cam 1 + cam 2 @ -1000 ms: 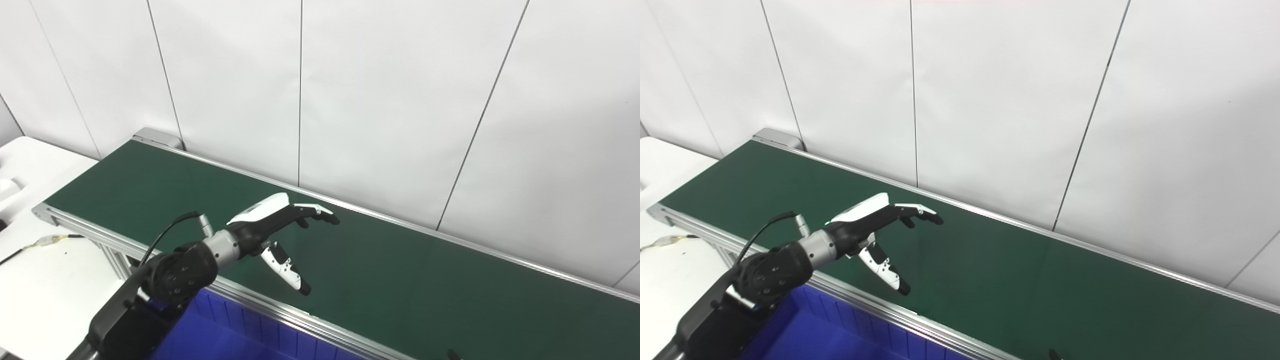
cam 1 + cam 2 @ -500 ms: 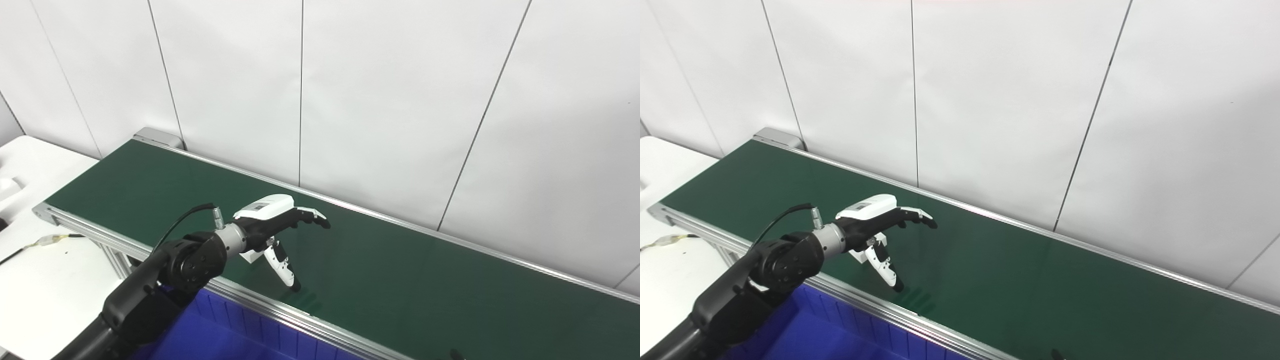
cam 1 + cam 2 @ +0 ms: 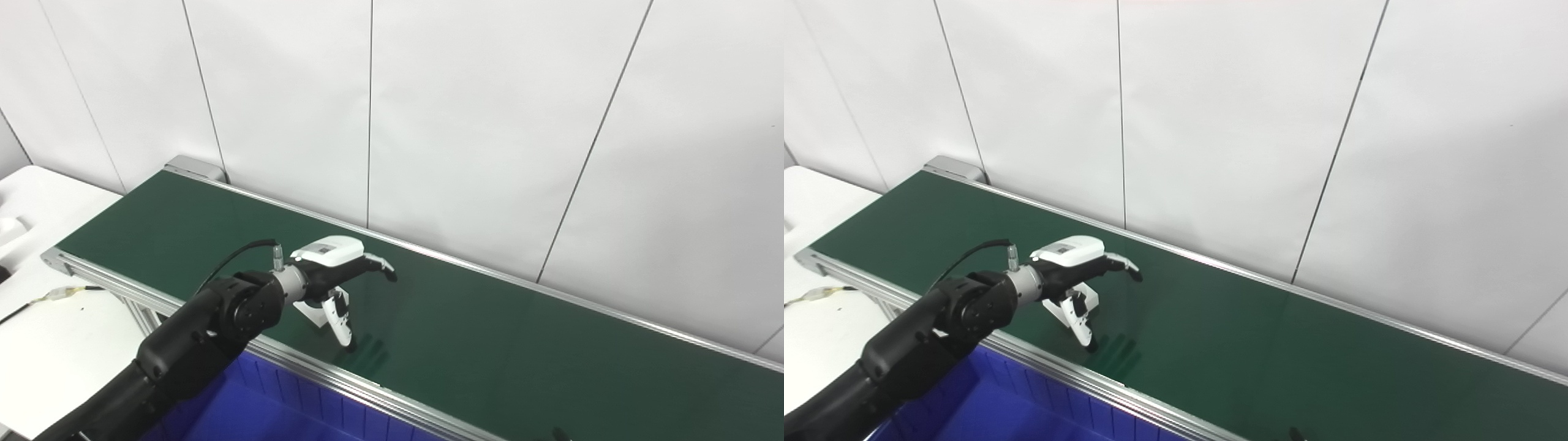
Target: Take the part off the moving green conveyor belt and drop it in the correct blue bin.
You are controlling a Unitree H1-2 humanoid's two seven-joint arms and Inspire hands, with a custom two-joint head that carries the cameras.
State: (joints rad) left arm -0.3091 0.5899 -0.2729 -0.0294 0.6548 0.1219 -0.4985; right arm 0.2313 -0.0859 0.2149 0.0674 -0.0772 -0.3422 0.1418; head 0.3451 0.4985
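Left hand (image 3: 334, 272) spread wide over white part (image 3: 313, 312), green belt (image 3: 490, 343), hand's label unreadable

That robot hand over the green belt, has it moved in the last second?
Yes. The left hand has dropped toward the conveyor belt and drawn back slightly leftward.

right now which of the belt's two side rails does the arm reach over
The near rail, beside the blue bin; the far rail hugs the wall.
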